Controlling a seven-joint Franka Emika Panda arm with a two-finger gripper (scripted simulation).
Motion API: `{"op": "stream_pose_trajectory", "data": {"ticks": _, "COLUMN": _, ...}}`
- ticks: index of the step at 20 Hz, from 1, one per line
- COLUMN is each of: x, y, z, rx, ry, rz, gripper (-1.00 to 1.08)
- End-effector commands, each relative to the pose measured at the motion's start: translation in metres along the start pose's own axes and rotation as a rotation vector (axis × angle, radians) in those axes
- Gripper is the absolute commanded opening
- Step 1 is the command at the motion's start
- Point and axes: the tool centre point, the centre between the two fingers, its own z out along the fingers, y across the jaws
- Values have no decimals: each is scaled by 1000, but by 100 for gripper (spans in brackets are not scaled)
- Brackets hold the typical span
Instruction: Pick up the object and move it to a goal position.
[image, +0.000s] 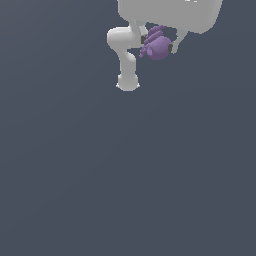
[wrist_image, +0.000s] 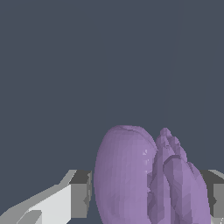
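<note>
The purple lumpy object (image: 157, 45) hangs between the two fingers of my white gripper (image: 158, 44) near the top of the exterior view, lifted off the grey floor. The gripper is shut on it, with a dark pad on each side. In the wrist view the object (wrist_image: 144, 179) fills the space between the two grey pads (wrist_image: 81, 194), a smooth rounded lobe beside a ridged bumpy part. The top of the hand is cut off by the frame edge in the exterior view.
The white arm's links and base (image: 127, 82) stand behind and below the gripper, toward the exterior view's left. Plain dark grey ground (image: 125, 175) spreads all around. No goal marker shows.
</note>
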Motion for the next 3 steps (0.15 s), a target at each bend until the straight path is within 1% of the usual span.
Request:
{"op": "stream_pose_trajectory", "data": {"ticks": 1, "x": 0, "y": -1, "z": -3, "rx": 0, "ry": 0, "rz": 0, "gripper": -100}}
{"op": "stream_pose_trajectory", "data": {"ticks": 3, "x": 0, "y": -1, "z": -4, "rx": 0, "ry": 0, "rz": 0, "gripper": -100}}
